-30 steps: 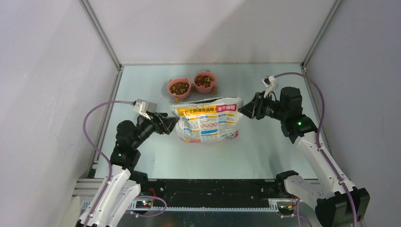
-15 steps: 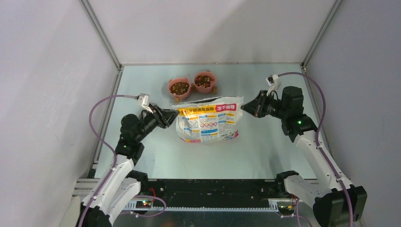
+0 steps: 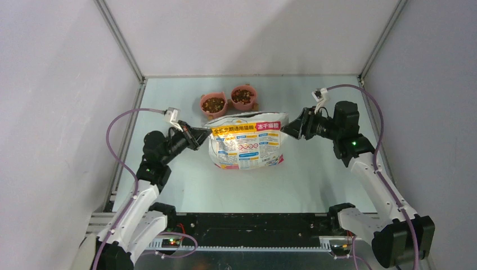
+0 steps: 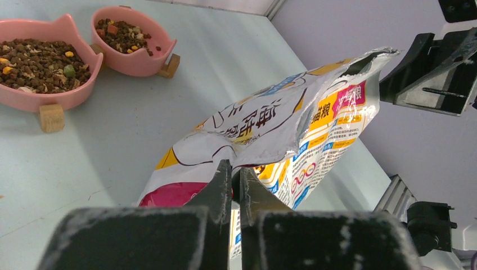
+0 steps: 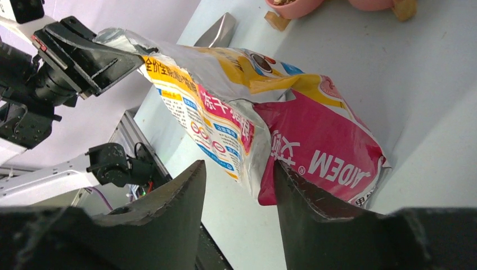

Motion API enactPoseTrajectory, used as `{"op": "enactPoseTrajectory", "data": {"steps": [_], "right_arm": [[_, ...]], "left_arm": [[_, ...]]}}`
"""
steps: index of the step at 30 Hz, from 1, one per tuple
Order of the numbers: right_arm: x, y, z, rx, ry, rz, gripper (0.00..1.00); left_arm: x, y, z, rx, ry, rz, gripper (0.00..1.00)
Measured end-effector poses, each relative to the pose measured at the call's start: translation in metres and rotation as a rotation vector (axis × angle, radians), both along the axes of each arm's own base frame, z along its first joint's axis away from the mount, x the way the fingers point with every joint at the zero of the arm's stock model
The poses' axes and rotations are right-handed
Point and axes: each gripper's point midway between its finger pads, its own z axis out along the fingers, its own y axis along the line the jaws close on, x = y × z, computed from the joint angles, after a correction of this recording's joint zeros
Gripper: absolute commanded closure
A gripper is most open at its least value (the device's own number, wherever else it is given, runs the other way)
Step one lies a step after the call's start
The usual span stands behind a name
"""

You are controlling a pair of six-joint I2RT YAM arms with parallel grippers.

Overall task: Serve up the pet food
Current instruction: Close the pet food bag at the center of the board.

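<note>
The pet food (image 3: 214,104) is brown kibble that fills two pink cat-shaped bowls (image 4: 126,36) at the back of the table. The printed bag (image 3: 244,143) stands in front of them. My left gripper (image 3: 201,136) is shut on the bag's left top edge, and in the left wrist view its jaws (image 4: 236,169) pinch the foil. My right gripper (image 3: 289,128) is open at the bag's right side. In the right wrist view the bag's pink corner (image 5: 315,146) hangs between its spread fingers (image 5: 239,169), and I cannot tell whether it touches them.
A grey metal scoop (image 5: 216,31) lies behind the bag, near the bowls, which rest on small wooden blocks (image 4: 52,118). The cell's frame posts and walls close in the table on the left, right and back.
My left gripper has shut on the bag's left edge. My right gripper shut and then opened again at the right corner. The bag's top now stands a little higher.
</note>
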Motion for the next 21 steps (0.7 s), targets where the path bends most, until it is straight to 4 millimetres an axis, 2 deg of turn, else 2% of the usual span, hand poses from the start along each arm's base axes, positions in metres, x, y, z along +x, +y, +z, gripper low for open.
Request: {"op": "enactPoseTrajectory", "data": {"steps": [2, 6, 8, 9, 10, 15, 21], "right_arm": [[-0.001, 0.003, -0.002, -0.002, 0.005, 0.015, 0.5], [0.003, 0.012, -0.011, -0.006, 0.026, 0.035, 0.6], [0.007, 0.015, -0.016, -0.01, 0.038, 0.029, 0.76], [0.009, 0.016, -0.017, -0.01, 0.041, 0.023, 0.93], [0.012, 0.016, -0.017, -0.009, 0.042, 0.012, 0.98], [0.018, 0.009, -0.015, 0.022, 0.068, -0.04, 1.0], [0.013, -0.009, -0.012, 0.093, 0.167, -0.085, 1.0]], "left_arm": [[0.0, 0.0, 0.0, 0.0, 0.001, 0.0, 1.0], [0.0, 0.0, 0.001, 0.0, 0.004, -0.008, 1.0], [0.001, -0.001, 0.002, 0.0, 0.011, -0.015, 1.0], [0.002, -0.001, 0.003, 0.002, 0.017, -0.017, 1.0], [0.003, -0.001, 0.004, 0.004, 0.027, -0.02, 1.0], [0.003, -0.002, 0.008, 0.023, 0.072, -0.042, 1.0], [-0.014, -0.011, 0.017, 0.028, 0.128, -0.137, 1.0]]}}
